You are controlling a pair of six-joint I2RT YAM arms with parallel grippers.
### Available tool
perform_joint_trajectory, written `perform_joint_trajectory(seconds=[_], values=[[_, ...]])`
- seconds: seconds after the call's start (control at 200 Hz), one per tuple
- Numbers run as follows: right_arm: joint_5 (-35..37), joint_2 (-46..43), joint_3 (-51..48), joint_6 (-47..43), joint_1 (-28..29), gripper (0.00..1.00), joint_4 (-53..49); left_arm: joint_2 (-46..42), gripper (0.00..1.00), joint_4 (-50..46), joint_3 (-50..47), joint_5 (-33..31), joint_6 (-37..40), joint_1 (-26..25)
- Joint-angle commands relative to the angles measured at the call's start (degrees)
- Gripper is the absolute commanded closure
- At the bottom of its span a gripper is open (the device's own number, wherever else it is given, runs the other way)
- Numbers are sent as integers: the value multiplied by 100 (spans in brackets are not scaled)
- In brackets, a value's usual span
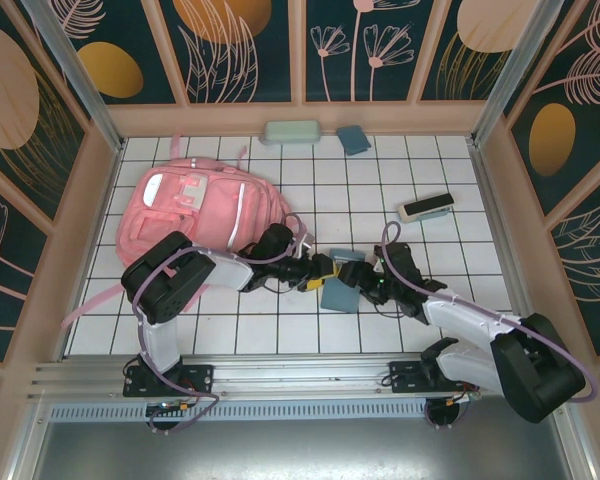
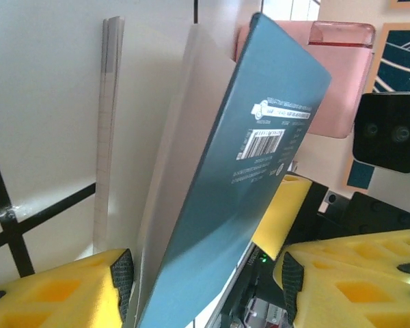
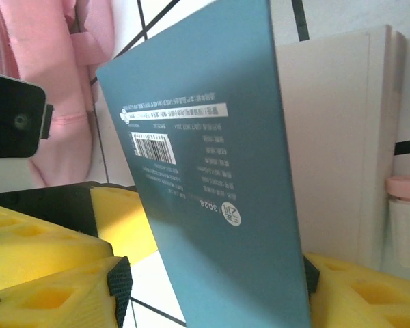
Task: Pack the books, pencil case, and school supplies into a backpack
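A dark teal book [image 1: 338, 292] stands tilted on the white tiles at mid-table, its cover lifted off pale pages [image 2: 164, 157]. My left gripper [image 1: 315, 272] straddles it from the left, open, with its right pad [image 2: 292, 277] clear of the cover [image 2: 260, 171]. My right gripper [image 1: 365, 280] straddles the book [image 3: 219, 178] from the right, open; one pad [image 3: 310, 273] touches its edge and the other pad [image 3: 119, 283] stands apart. The pink backpack [image 1: 195, 205] lies at the back left. The mint pencil case [image 1: 291, 132] and a small teal pad [image 1: 354, 139] lie by the back wall.
A slim black bar with a pale face [image 1: 426, 207] lies at the right of the tiles. A pink boxy gadget [image 2: 328, 75] sits beyond the book. A pink strap [image 1: 85, 308] trails toward the left wall. Patterned walls close in three sides.
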Motion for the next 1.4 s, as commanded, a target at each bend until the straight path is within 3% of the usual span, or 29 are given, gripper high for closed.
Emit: perform_joint_trajectory(seconds=[0.0,0.22,0.465,0.631,0.781,0.886,1.036,1.256,1.396], values=[[-653,-66,-269,612,-159,36,-34,-80,40,578,-41,366,-204,-115],[-555,-507,-160,606,-204,53,-304,-120,40,-195,124,205,297,-121],[-471,-535,-217,628,-210,84,-372,-666,31,-2037,456,-632,1174,-95],[-490,-350,-203,778,-203,91,-65,-1371,29,-2969,442,-1304,1522,-33],[-499,-110,-69,990,-205,98,252,-1908,28,-3208,90,-1659,1268,96],[-425,51,77,1234,-205,100,396,-2261,27,-2900,-466,-1678,621,245],[-459,377,289,1821,-213,100,851,-2505,26,-1764,-1221,-1518,-641,305],[-543,761,570,2286,-195,100,1277,-2222,26,-311,-1715,-1464,-2087,314],[-511,820,608,2372,-105,100,1414,-1961,26,227,-1700,-1659,-2530,295]])
